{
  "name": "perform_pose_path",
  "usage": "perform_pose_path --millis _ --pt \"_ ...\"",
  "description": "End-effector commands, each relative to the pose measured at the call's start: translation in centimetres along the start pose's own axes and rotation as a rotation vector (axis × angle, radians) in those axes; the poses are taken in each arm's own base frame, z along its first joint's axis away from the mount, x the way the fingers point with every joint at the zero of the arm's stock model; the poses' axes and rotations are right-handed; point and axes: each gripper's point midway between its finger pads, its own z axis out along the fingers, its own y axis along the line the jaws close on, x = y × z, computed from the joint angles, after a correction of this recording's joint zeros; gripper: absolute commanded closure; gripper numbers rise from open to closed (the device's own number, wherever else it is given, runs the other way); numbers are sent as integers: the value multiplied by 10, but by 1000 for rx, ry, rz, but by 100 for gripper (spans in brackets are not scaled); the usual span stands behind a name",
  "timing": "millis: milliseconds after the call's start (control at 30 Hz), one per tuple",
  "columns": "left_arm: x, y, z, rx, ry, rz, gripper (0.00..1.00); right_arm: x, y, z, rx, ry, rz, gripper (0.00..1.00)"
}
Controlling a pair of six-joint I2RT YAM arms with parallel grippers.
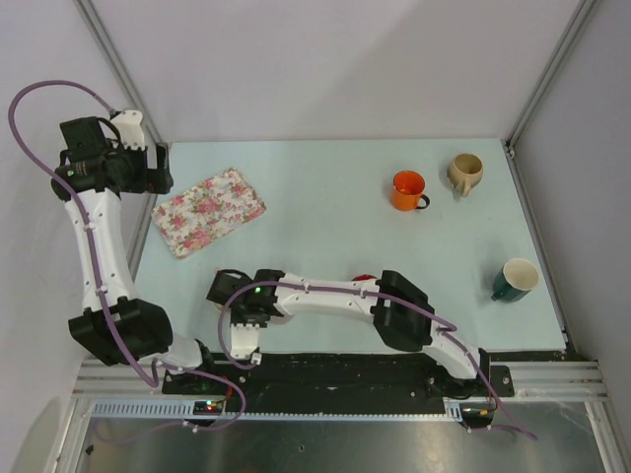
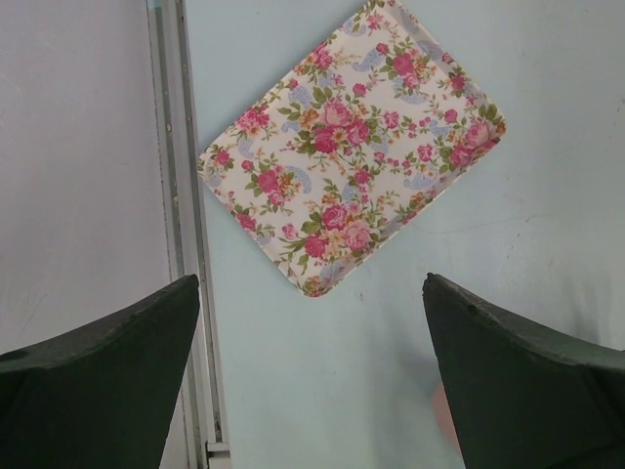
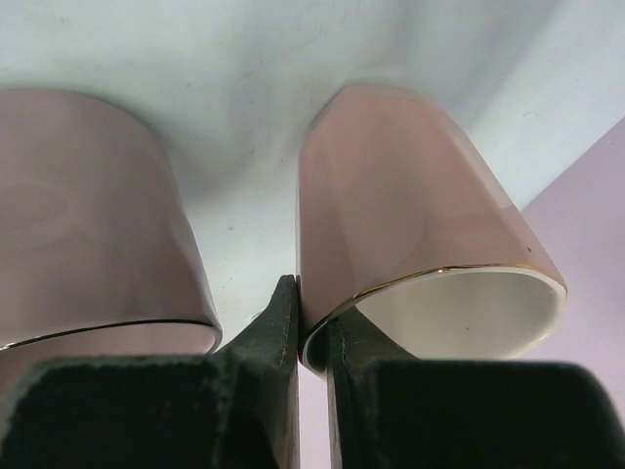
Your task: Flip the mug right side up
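Observation:
In the right wrist view a pink mug (image 3: 410, 205) with a gold rim and a white inside lies tilted, its opening towards the camera. My right gripper (image 3: 311, 322) is shut on its rim wall, one finger (image 3: 278, 332) outside and the other inside. A second pink curved surface (image 3: 88, 225) stands just left of it; I cannot tell what it is. In the top view my right gripper (image 1: 222, 291) sits low at the near left and hides the mug. My left gripper (image 1: 158, 169) is open and empty, high at the table's left edge (image 2: 312, 391).
A floral tray (image 1: 208, 211) lies at the left, also in the left wrist view (image 2: 352, 147). An orange mug (image 1: 406, 190), a beige mug (image 1: 464, 172) and a dark green mug (image 1: 516, 279) stand at the right. Something red (image 1: 363, 279) peeks from behind the right arm.

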Motion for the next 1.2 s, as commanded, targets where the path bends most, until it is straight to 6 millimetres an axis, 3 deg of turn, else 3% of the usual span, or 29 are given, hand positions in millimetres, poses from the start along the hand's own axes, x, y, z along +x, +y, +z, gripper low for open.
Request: perform_pose_path --millis 0,133,267,367,600,1167 --pt "-10 0 -1 24 -38 25 0 17 -51 -76 174 75 -33 100" --pt "-13 -1 -3 32 -48 28 0 11 -58 -88 199 62 -49 100" --pt "-13 -1 -4 35 -50 25 0 -3 -43 -69 147 17 -36 100" --pt "-10 -2 -2 41 -45 22 0 -6 -44 -58 147 4 -34 100" --pt "-8 0 -4 37 -43 26 0 -19 -40 -45 142 -59 0 100" --pt "-5 -2 -1 54 -40 27 0 -27 -45 -25 157 -97 5 92"
